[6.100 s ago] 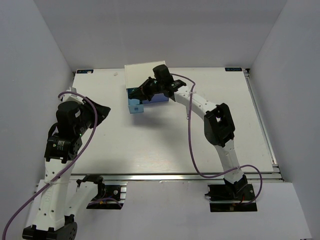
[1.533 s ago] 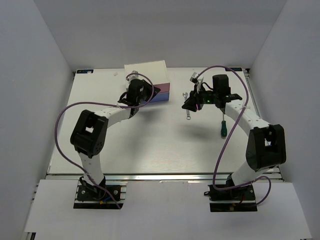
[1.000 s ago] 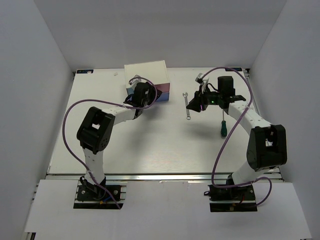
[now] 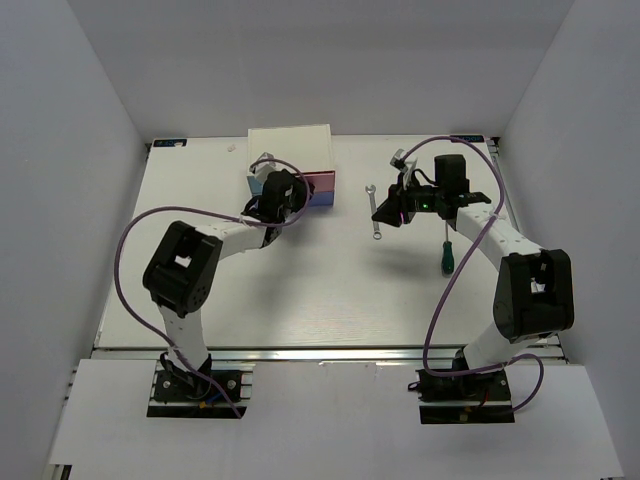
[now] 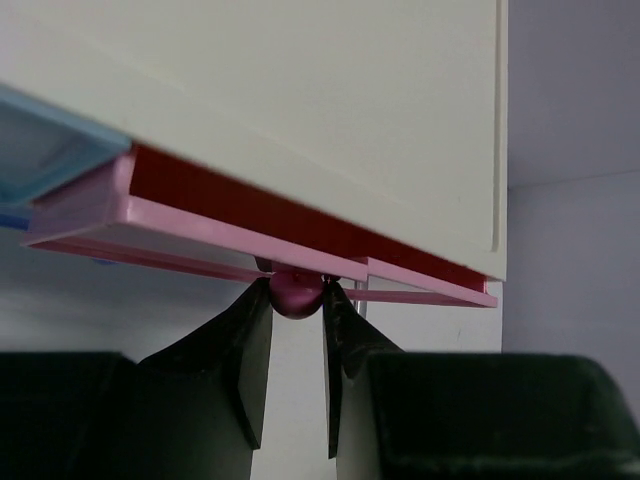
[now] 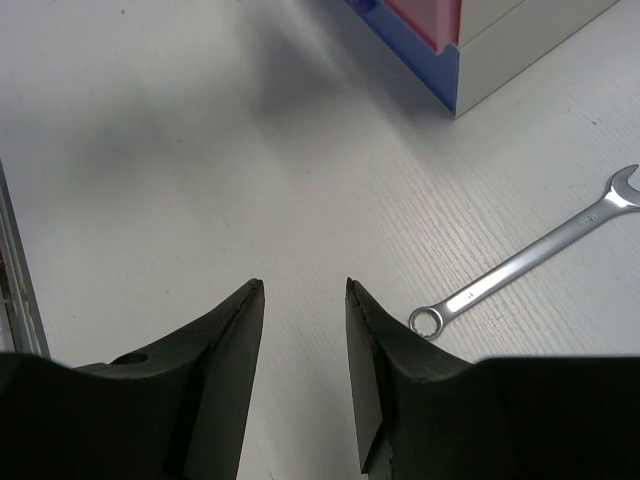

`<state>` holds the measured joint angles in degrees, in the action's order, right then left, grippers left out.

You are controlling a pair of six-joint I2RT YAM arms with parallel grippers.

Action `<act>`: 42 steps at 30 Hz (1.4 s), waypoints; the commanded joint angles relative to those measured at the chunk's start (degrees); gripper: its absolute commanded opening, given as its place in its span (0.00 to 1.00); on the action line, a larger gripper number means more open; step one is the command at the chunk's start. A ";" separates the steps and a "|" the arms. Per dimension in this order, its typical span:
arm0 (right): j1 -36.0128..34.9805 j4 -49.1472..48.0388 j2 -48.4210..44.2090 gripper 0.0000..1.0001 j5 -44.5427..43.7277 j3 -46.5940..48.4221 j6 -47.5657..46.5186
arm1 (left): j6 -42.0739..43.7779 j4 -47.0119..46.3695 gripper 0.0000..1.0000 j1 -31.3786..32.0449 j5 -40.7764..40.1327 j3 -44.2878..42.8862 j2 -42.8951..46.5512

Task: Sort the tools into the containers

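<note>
The left gripper [image 5: 297, 289] pinches the small round pink knob [image 5: 297, 297] of the pink plastic drawer [image 5: 200, 235], low in the centre of the left wrist view, beneath the white box cabinet [image 5: 300, 100]. The right gripper [image 6: 300, 300] is spread and empty above the white table [image 6: 150, 150]. The slim silver wrench [image 6: 530, 257] lies at that view's right edge. The green-handled screwdriver [image 4: 441, 257] lies right of centre in the top view.

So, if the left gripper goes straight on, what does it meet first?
The pink knob, held between its fingers; right behind it is the pink drawer front.
</note>
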<state>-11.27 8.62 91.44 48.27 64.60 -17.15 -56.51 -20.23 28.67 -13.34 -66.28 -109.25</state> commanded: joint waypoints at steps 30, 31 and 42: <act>-0.42 -2.21 -2.06 0.48 -18.88 -0.44 8.80 | 5.44 6.95 0.69 5.35 10.79 16.71 22.15; -0.68 -2.03 -1.88 0.49 -21.35 0.00 9.32 | 5.88 7.65 0.69 5.35 12.19 16.28 22.94; -10.43 -0.01 8.04 0.69 -52.70 6.23 16.09 | 17.75 26.55 0.96 5.35 15.98 18.02 43.14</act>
<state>-18.37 9.10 95.61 9.21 66.76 -3.55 -43.79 -0.47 33.78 1.56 -47.86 -73.87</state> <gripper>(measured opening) 0.687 0.922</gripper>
